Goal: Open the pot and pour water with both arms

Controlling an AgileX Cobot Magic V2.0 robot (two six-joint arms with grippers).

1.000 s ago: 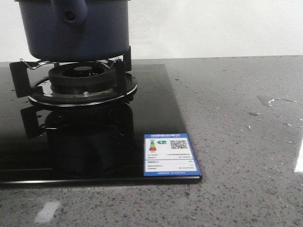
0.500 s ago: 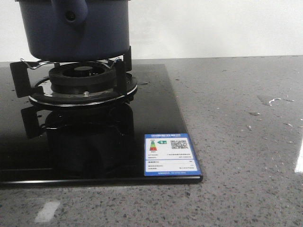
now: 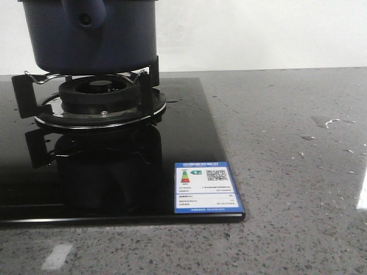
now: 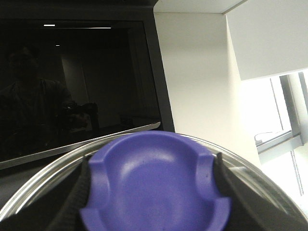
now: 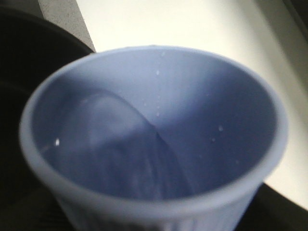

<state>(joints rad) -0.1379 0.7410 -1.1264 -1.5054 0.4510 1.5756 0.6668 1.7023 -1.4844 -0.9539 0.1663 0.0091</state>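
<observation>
The dark navy pot (image 3: 94, 34) stands on the gas burner (image 3: 100, 103) at the far left, its stubby handle with a hole (image 3: 85, 14) facing me. Neither gripper shows in the front view. In the left wrist view my left gripper (image 4: 154, 192) is shut on the purple-blue knob (image 4: 154, 178) of a glass lid with a metal rim (image 4: 48, 168), held up facing a wall and a dark screen. My right gripper (image 5: 154, 216) holds a light blue ribbed cup (image 5: 154, 202) that fills its view. Clear water (image 5: 120, 154) lies tilted inside it, with small drops on the inner wall.
The burner sits on a black glass hob (image 3: 189, 132) with a blue and white label (image 3: 206, 187) at its front right corner. Grey speckled countertop (image 3: 287, 172) lies to the right, with a few shiny water drops (image 3: 330, 122) on it.
</observation>
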